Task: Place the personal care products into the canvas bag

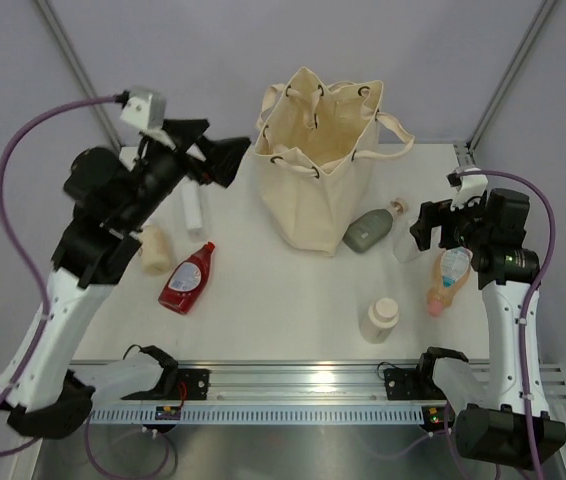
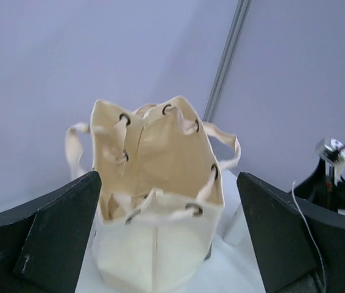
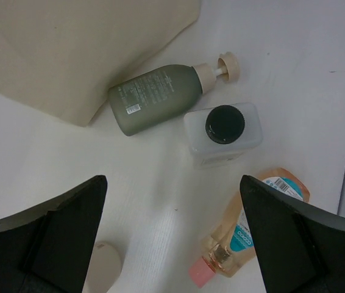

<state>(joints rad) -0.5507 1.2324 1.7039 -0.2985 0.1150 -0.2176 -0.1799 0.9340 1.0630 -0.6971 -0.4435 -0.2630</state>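
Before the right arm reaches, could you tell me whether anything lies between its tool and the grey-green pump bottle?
Yes; a clear bottle with a black cap separates the right tool from the grey-green pump bottle.

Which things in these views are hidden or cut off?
Cream canvas bag: its bottom, both overhead and left wrist views, hidden by its own folded walls.
White rectangular bottle: overhead, partly behind the left arm.
Clear bottle with pink cap: right wrist view, body partly behind the right gripper's finger.

A white table (image 1: 283, 290) carries an aluminium rail (image 1: 293, 378) along its near edge, grey walls (image 1: 213, 50) behind.
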